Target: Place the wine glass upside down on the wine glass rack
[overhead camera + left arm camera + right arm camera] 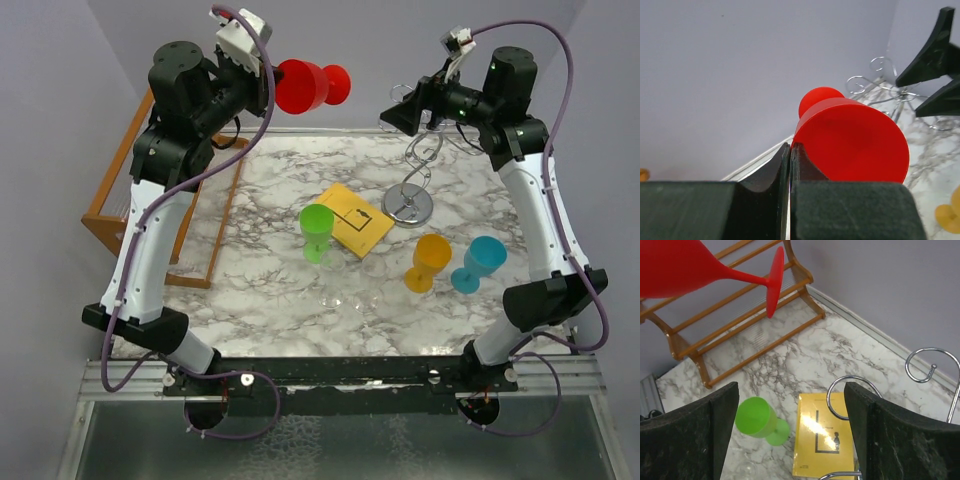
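Ahead of my right gripper (791,390), the marble table (270,290) carries a yellow card (822,440), a green glass (757,417) and the wooden rack (801,280). The wine glass rack (408,205) stands just beside it, with the orange glass (430,262) and blue glass (482,262) in front.

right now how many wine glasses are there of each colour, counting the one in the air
red wine glass: 1, held by the left gripper
green wine glass: 1
orange wine glass: 1
blue wine glass: 1
clear wine glass: 2
total: 6
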Controlling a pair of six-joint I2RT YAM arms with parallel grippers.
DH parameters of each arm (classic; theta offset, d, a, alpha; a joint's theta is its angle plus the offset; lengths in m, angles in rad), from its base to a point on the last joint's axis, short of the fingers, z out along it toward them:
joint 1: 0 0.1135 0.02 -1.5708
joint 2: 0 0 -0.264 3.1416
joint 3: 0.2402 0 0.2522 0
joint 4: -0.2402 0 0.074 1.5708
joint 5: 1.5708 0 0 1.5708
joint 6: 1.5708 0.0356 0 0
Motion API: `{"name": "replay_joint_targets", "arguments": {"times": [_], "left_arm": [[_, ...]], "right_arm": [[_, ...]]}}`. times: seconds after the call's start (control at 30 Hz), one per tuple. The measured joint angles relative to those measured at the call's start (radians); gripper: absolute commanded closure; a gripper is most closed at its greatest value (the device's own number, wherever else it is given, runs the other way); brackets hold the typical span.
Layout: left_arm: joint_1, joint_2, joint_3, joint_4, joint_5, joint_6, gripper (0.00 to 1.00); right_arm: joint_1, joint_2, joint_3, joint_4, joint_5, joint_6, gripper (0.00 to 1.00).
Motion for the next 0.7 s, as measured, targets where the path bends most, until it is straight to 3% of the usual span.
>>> {"name": "replay_joint_targets", "arguments": {"times": [0.17, 0.43, 0.7], "left_arm": [[0.0, 0.055, 0.015, 0.05, 0.116, -0.153, 1.0], [0.0, 0.085, 0.015, 0.066, 0.201, -0.237, 1.0], [0.0, 0.085, 0.015, 0.087, 0.254, -0.284, 1.0]], "right_arm": [[0.001, 0.001, -0.045, 0.07, -0.021, 0.12, 0.21], [0.022, 0.006, -0.082, 0.121, -0.052, 0.211, 0.37], [0.033, 0.042, -0.073, 0.135, -0.051, 0.235, 0.69]]}}
